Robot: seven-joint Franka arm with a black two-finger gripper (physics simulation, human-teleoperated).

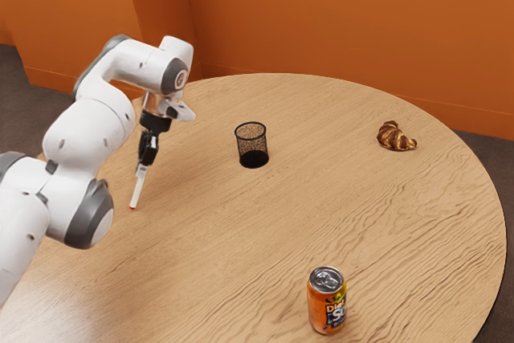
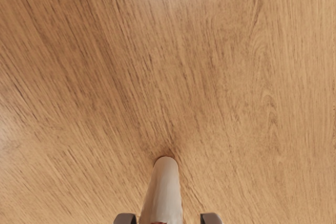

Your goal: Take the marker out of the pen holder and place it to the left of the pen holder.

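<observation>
My gripper (image 1: 143, 169) is low over the table, on the exterior view's left of the black mesh pen holder (image 1: 252, 147). Below it the white marker (image 1: 136, 191) leans at a slant, its red end down at the tabletop. In the wrist view the marker (image 2: 164, 192) rises between the two fingertips of my gripper (image 2: 168, 219), close to one, with a gap to the other, so the gripper is open. The pen holder stands upright, apart from the marker, and nothing is visible inside it.
On the round wooden table (image 1: 241, 247), a croissant (image 1: 395, 136) lies beyond the pen holder toward the exterior view's right. An orange soda can (image 1: 327, 300) stands near that view's lower edge. An orange wall (image 1: 337, 22) rises behind the table.
</observation>
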